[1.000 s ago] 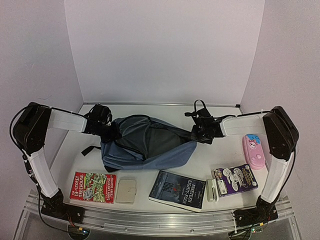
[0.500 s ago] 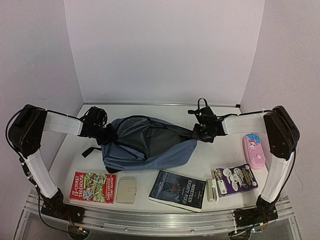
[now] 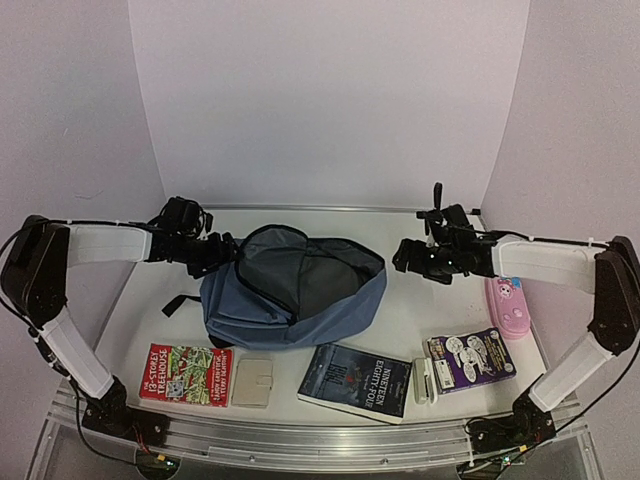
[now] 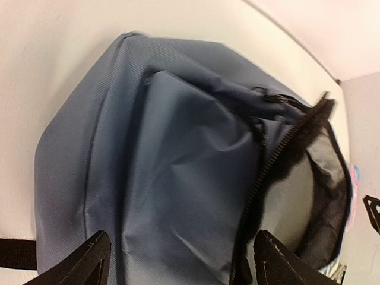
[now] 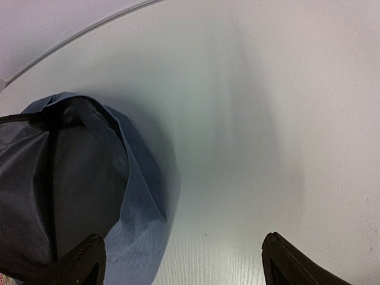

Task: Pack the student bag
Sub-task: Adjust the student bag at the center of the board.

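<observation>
The student bag [image 3: 262,310] is a slate-blue backpack lying in the middle of the table, its zipped mouth gaping to show a dark lining [image 3: 310,280]. My left gripper [image 3: 216,252] stands open just off the bag's left end; in the left wrist view its fingers [image 4: 83,264] straddle the blue fabric of the bag [image 4: 178,166] from above without holding it. My right gripper [image 3: 403,258] is open a little to the right of the bag; in the right wrist view it hangs over bare table, with the bag's edge [image 5: 136,196] at the left.
Along the front edge lie a red book [image 3: 185,373], a beige wallet [image 3: 253,381], a dark paperback [image 3: 355,380], a small white item [image 3: 424,380] and a purple comic book [image 3: 470,358]. A pink pencil case [image 3: 508,300] lies at the right. White walls close in behind and at both sides.
Both grippers have opened and let go of the bag's ends, then drawn outward. The bag, stretched between them before, has slackened and its mouth gapes wider.
</observation>
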`<action>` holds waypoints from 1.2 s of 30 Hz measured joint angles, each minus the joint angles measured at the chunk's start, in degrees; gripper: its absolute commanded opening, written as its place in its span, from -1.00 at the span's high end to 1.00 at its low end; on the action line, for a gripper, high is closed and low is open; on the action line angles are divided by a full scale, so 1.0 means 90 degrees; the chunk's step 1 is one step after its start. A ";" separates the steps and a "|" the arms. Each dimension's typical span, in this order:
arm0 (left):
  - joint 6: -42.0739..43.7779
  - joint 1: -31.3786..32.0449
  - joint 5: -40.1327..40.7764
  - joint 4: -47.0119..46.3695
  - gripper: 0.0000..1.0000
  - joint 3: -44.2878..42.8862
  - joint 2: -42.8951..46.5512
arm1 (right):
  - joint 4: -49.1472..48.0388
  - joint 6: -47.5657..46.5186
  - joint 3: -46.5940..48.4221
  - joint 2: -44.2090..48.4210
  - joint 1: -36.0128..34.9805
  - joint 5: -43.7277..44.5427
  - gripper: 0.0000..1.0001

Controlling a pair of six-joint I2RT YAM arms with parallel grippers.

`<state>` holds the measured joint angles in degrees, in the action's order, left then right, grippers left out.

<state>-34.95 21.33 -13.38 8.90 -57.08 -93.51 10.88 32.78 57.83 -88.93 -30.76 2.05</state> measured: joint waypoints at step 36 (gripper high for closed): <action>0.0556 0.0235 -0.0260 0.0513 0.75 -0.0318 -0.1088 | 0.0454 0.1494 -0.2356 0.1999 -0.1502 -0.2016 -0.24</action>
<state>-29.95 23.44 -15.71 13.52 -59.94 -103.30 14.97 46.23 36.63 -70.94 -44.28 -16.10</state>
